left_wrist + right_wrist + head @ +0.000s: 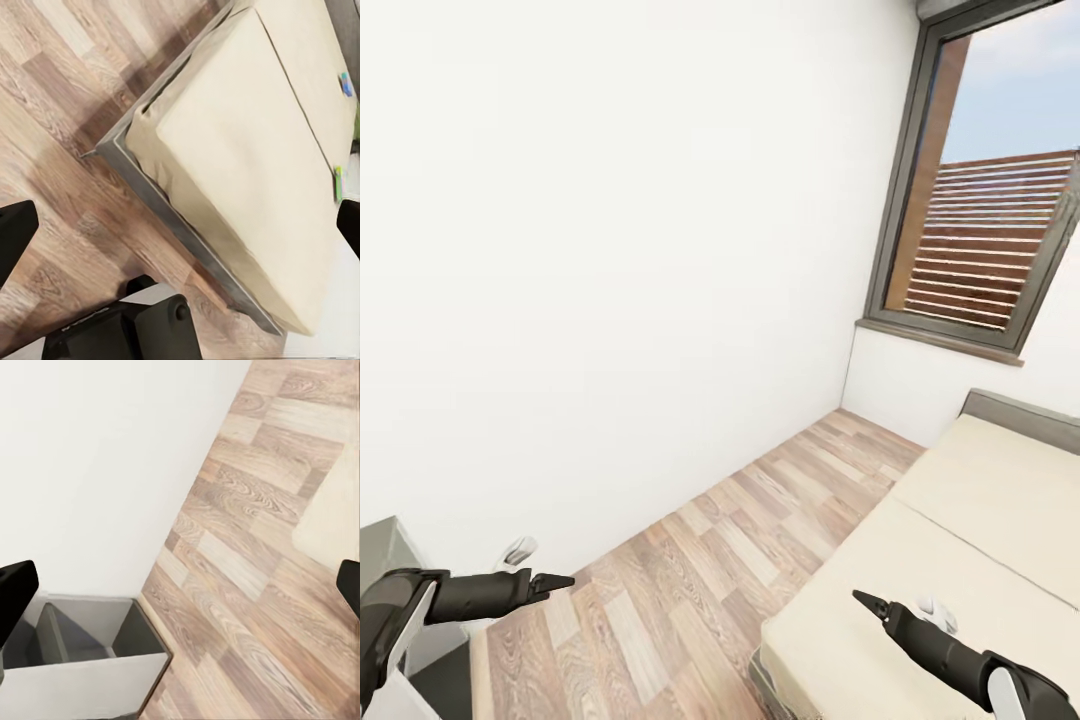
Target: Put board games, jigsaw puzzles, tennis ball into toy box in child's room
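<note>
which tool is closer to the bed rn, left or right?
Right. The right tool hangs over the near part of the bed. The left tool is out over the wood floor near the white wall, well off the mattress.

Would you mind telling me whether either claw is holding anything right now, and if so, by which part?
Nothing is held. The left claw hangs over the wood floor, the right claw over the bed; both look open and empty.
</note>
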Controlling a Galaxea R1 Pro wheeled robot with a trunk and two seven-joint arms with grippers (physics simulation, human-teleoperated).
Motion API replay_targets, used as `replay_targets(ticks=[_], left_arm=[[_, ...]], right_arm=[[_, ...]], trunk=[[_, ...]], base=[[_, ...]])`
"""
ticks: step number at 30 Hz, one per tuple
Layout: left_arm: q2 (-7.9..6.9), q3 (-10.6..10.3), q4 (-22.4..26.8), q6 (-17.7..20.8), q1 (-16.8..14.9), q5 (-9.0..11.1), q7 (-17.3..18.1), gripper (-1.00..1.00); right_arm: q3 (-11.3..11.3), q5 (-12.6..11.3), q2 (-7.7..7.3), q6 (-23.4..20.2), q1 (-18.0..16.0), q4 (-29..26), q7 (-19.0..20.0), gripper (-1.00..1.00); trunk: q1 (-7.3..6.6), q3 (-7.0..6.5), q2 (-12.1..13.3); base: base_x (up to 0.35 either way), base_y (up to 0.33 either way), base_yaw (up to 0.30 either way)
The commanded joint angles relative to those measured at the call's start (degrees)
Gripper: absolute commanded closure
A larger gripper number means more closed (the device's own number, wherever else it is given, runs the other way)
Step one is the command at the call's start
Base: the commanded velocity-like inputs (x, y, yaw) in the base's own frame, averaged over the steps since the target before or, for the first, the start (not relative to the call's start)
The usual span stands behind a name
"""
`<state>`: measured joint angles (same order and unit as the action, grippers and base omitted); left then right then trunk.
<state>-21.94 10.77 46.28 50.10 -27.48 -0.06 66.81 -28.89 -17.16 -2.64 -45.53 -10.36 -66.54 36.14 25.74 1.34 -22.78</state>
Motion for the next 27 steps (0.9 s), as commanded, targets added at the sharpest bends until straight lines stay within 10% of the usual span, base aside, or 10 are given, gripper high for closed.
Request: replay_targets(ticks=[1,27], left_arm=[[0.02,0.09,0.04,0.53,-0.03,0.02,0.22,-1.00],[0.16,0.08,0.12,0.63,-0.03,-0.23,0.06,-1.00]], right_arm=[[-0.36,-0.07,0.01,-0.35,-0.09,0.00,0.16,-1.00],[-3.09,-0.15,0.00,-0.44,-0.10,0.09,0.16,-1.00]], trunk=[[0.04,0.14,-0.14],[0.04,0.14,-0.14]], base=[[0.000,0.000,-0.281],[0.000,0.000,-0.280]])
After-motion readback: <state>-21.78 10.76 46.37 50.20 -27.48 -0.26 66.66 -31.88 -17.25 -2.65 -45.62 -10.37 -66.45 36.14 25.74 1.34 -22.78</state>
